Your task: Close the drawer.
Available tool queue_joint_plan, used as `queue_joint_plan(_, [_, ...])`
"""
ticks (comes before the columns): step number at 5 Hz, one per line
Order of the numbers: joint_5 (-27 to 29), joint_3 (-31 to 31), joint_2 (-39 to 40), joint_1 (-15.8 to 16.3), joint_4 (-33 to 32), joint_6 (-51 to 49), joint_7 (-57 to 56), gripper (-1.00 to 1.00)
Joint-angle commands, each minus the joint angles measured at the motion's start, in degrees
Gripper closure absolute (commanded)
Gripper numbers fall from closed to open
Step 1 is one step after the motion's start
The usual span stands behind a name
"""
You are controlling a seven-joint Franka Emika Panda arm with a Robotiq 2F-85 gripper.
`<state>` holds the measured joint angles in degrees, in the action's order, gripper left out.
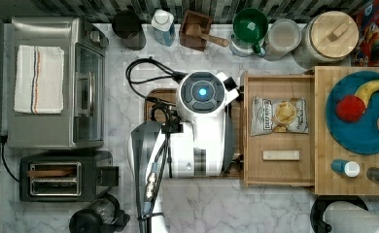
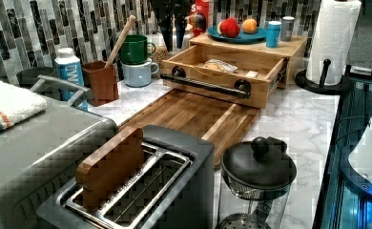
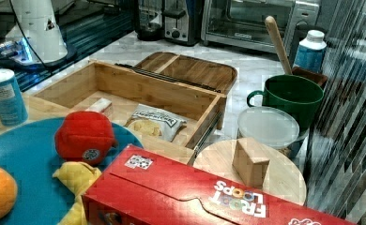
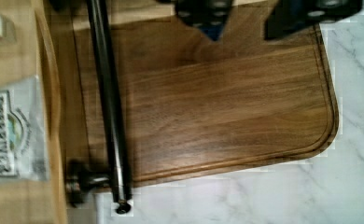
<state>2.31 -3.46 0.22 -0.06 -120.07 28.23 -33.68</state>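
Marble counter [image 1: 129, 116] — white, grey-veined, smooth. Cutting board [image 4: 227, 107] — dark brown wood, rounded corners, grooved rim, laid flat beside the drawer front. Drawer [image 1: 275, 167] — shallow light-wood box, thin walls, pulled out from under the thick top slab [image 1: 323, 179]; a crisp bag [image 1: 279, 115] and a small pale block [image 1: 281, 155] are held inside. Handle bar [image 4: 108, 102] — dark metal, cylindrical. Gripper [image 4: 250, 21] — poised over the board near the handle, fingers apart, nothing held.
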Motion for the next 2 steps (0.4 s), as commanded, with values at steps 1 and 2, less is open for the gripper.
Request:
queue_joint_plan(1, [-3.7,-1.6,2.8,1.7,-8.1,6.8,-6.8,1.00])
queue_joint_plan(2, [-3.5,-1.6,4.1,1.7,-10.3,9.4,-7.8,1.00])
